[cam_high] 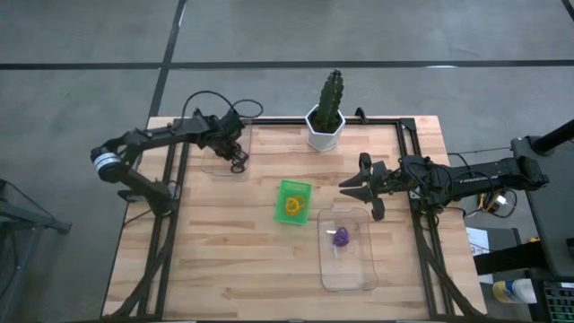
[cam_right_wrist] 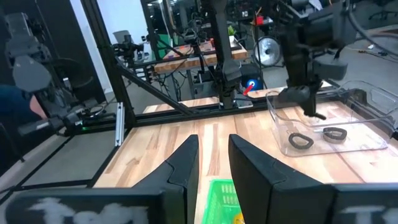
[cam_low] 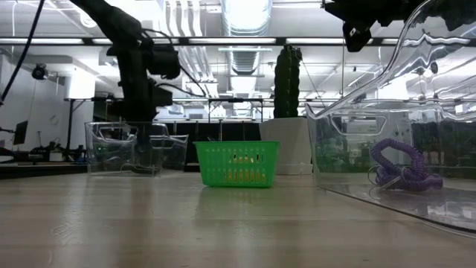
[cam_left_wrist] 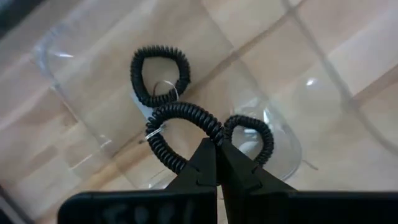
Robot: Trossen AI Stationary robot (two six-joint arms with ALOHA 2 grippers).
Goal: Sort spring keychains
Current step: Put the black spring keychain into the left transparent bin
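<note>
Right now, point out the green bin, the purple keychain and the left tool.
small green mesh plastic bin (cam_high: 281,200): high view, left rim.
purple coiled spring keychain (cam_high: 341,238): high view, coil.
left tool (cam_left_wrist: 217,151): left wrist view, shut fingertips.

Pale planked wooden table (cam_high: 233,242), matt; clear glossy plastic trays (cam_high: 348,260); green plastic mesh basket (cam_low: 236,163); ribbed black coiled keychains (cam_left_wrist: 160,74)

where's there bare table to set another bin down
Free wood: the near-left table corner, beside the green bin and large clear tray. Crowded: the far edge with the small clear tray, left gripper and cactus pot; the right gripper hovers mid-right.
</note>
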